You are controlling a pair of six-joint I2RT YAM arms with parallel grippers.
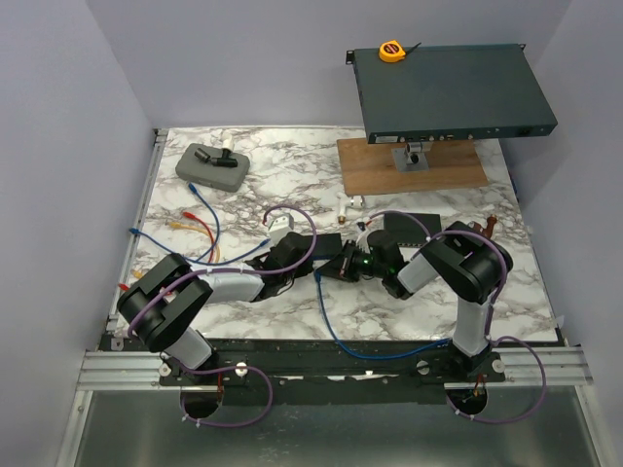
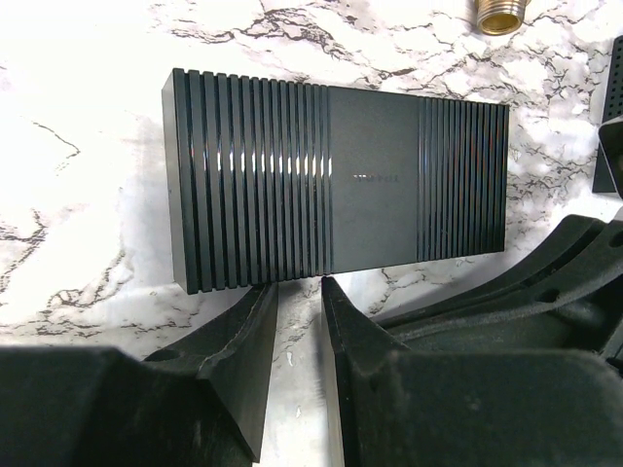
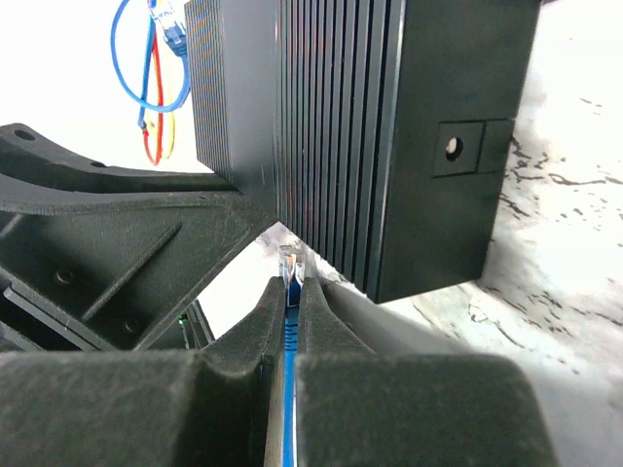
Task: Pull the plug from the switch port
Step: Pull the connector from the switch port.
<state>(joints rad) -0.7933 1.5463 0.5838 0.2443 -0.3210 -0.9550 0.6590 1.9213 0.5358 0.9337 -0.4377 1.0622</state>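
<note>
black and grey arms [image 1: 234,287], purple cables [image 1: 292,207]

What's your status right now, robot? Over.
Right gripper shut on plug. Plug looks free of switch. Left gripper slightly open, tips at switch edge. Nothing seen in the way.

brass fitting [image 2: 500,14] cut by top edge, switch [image 2: 292,185] lettering unreadable

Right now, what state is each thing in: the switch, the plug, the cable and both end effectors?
Switch: lying flat on the table.
Left end effector: slightly open, empty, tips at the switch's edge.
Right end effector: shut on the plug.
Plug: out of the switch, just clear of its side.
Blue cable: trailing back through that grip.
</note>
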